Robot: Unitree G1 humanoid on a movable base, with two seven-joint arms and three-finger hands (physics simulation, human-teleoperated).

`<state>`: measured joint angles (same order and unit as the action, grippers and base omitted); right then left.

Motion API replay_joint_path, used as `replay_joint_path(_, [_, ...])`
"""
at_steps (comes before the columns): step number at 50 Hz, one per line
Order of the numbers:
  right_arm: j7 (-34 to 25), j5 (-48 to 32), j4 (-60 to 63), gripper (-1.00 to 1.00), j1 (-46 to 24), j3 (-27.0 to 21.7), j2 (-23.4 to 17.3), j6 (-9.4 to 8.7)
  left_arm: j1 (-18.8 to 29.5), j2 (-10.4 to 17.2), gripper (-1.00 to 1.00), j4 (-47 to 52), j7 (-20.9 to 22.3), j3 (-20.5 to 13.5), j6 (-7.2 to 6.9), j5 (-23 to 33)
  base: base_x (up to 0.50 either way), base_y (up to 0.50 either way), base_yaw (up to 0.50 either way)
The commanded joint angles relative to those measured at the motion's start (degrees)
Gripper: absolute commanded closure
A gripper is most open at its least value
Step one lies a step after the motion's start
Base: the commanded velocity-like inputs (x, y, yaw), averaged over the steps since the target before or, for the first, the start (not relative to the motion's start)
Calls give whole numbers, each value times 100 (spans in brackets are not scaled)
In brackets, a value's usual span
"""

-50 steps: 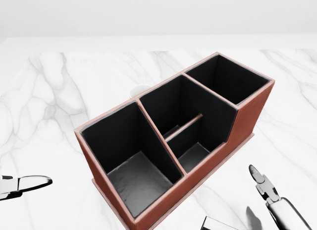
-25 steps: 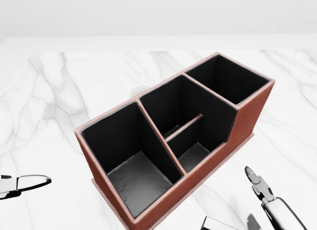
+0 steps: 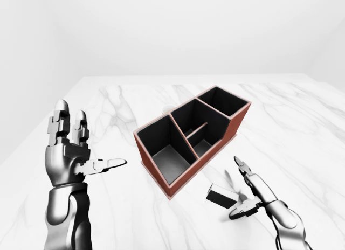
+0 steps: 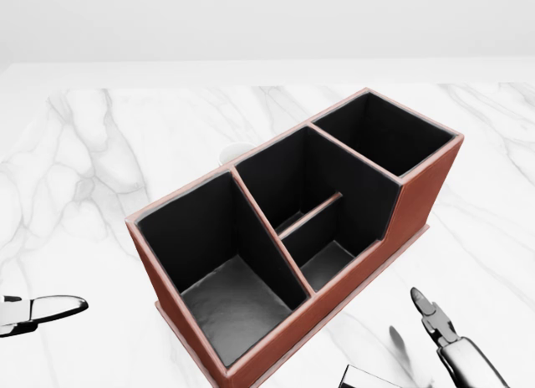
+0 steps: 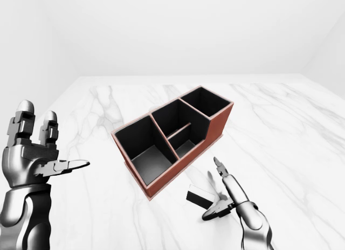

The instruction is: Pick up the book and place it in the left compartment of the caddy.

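Observation:
The red-brown caddy with black insides stands at an angle on the white marble table. Its left compartment is large and holds nothing. The book is a small dark block lying on the table just below the caddy's lower right side; only its corner shows in the head view. My right hand is open just right of the book, one finger above and the thumb below it, not closed on it. My left hand is open and raised left of the caddy, holding nothing.
A small white round thing shows just past the caddy's upper left side, mostly hidden by it. The table's edges run along the left and top of the eye views. A plain white wall lies beyond.
In the head view my right hand's finger has slid a little down and left, toward the book. The left hand, the caddy and the book have not moved.

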<state>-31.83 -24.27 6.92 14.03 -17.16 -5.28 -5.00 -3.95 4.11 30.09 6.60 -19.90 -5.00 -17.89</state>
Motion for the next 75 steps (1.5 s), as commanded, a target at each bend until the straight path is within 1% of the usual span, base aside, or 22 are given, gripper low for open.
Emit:
replay_joint_path(1, [84,49,-184,-100,-42,54,-42,0,-8,-6,-100,5,-3,14,0,9,0,0,0])
replay_joint_path(28, [207,105,-542,-100,-167,191,-134,0,0,-7,-100,17,-4,10,0,18,0,0,0])
replay_joint_path(36, [368,213,-1008,-100,-340,279,-193,0,10,11,-100,25,-12,-27,0,-10,0,0,0])
replay_joint_path(53, [521,334,-1278,-100,-437,420,-253,0,6,12,-100,64,-16,-43,0,-32,0,0,0])
replay_joint_path(54, [534,339,-1233,78,-441,439,-242,0,7,15,-100,82,-23,-49,0,-36,0,0,0])
replay_joint_path(55, [541,346,-1220,98,-438,444,-240,0,5,13,-100,80,-21,-50,0,-36,0,0,0])
replay_joint_path(56, [550,334,-1202,100,-435,470,-238,0,7,14,-100,93,-26,-53,0,-41,0,0,0])
replay_joint_path(67, [617,391,-1235,100,-499,473,-262,0,12,13,-100,75,-26,-57,0,-44,0,0,0])
replay_joint_path(75, [571,357,-978,100,-463,493,-251,0,1,9,-100,117,-34,-56,0,-51,0,0,0])
